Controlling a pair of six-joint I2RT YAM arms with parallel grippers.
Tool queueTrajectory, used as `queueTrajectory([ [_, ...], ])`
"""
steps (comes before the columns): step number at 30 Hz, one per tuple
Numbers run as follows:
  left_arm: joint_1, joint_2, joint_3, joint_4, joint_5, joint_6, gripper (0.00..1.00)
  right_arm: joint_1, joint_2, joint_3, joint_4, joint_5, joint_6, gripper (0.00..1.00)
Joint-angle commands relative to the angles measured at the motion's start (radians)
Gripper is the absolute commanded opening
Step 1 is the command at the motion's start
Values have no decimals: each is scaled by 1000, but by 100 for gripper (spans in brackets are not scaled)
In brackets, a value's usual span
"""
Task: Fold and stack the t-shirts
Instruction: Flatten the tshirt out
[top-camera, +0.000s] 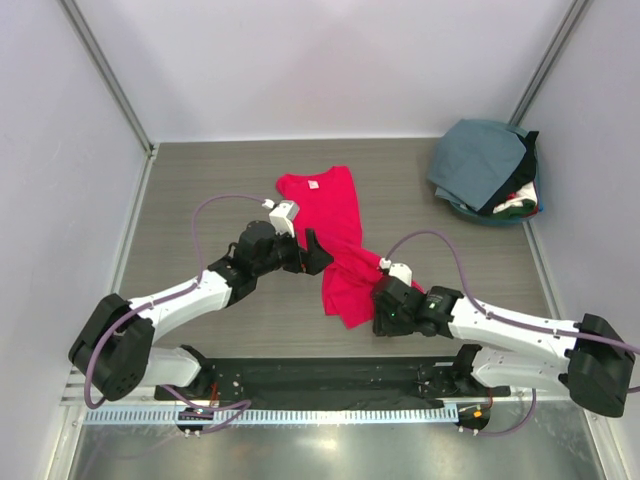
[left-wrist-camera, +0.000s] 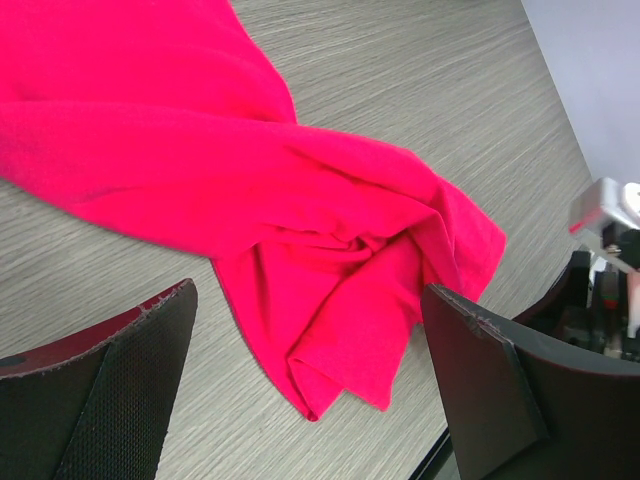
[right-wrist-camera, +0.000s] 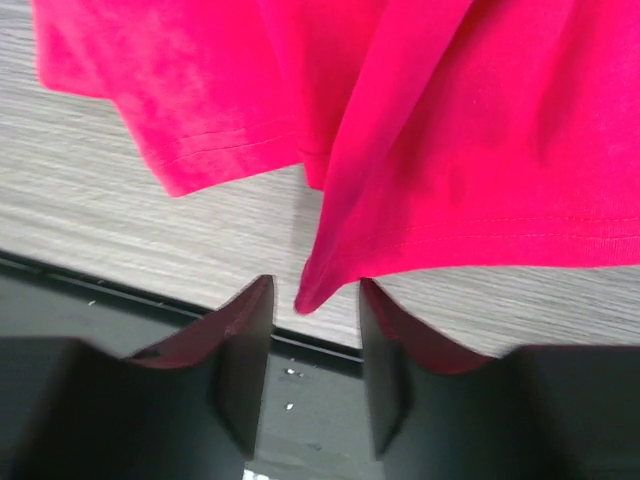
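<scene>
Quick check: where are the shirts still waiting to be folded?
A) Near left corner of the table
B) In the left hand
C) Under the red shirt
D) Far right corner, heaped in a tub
D: the pile of shirts sits in a teal tub at the far right corner of the table, apart from the red shirt.

On the left gripper (left-wrist-camera: 310, 300) the jaws stand wide; on the right gripper (right-wrist-camera: 315, 300), seemingly half apart.

Bare worktop (top-camera: 200, 180) left of red shirt (top-camera: 330, 205), left hand (top-camera: 314, 252) and right hand (top-camera: 382, 318) crowding its near end, heaped basket (top-camera: 470, 213) filling far right corner
</scene>
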Motion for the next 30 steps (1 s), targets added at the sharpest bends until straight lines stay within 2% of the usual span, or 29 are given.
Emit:
queueTrajectory([
  [1, -3, -9, 10, 49, 14, 11, 94, 15, 26, 29, 42, 60, 20, 41],
  [3, -3, -12, 10, 49, 14, 11, 94, 15, 21, 40, 39, 84, 28, 21],
  [4, -3, -14, 8, 49, 13, 11, 94, 15, -3, 47, 35, 100, 29, 7],
  [5, -3, -16, 8, 49, 14, 14, 94, 15, -20, 56, 14, 141, 32, 1],
  [8, -3, -16, 8, 46, 17, 19, 94, 15, -89, 145, -80, 230, 43, 1],
  [12, -3, -22, 7, 58, 28, 25, 95, 12, -91, 424, -261, 450, 3, 1],
  [15, -9, -26, 11, 67, 1, 30, 100, 10, -45, 605, -342, 508, -83, 1],
  [17, -15, -43, 20, 66, -7, 28, 100, 12, -29, 680, -359, 502, -158, 1],
  [21, -56, -86, 51, 59, -61, 45, 100, 12, -5, 849, -418, 489, -196, 1],
  [28, -208, -86, 151, -11, -245, 209, 99, 12, -29, 914, -471, 423, -209, 1],
  [30, -273, -83, 172, -14, -355, 283, 100, 12, -41, 912, -482, 425, -203, 1],
])
